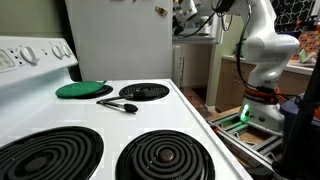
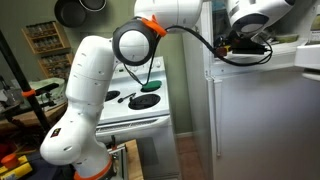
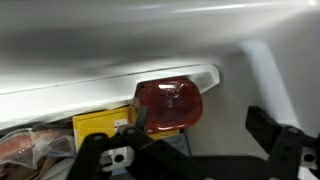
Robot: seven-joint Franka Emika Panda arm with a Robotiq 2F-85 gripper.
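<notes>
In the wrist view the gripper (image 3: 190, 152) fills the lower edge, its black jaws spread wide with nothing between them. Just beyond it, a little toward the left finger, lies a rounded red plastic container (image 3: 170, 104). It is translucent and glossy, with a bright glint on its top and darker edges. Its lower rim shows just above the gripper body, but exactly what kind of container it is cannot be seen. A yellow box (image 3: 98, 125) stands just beside it on the left, half hidden. Further left, a reddish packet (image 3: 25, 147) is too blurred to read. Behind them runs a pale white ledge. In an exterior view the arm reaches the top of a white refrigerator (image 2: 250, 120), where the red container itself is not visible.
</notes>
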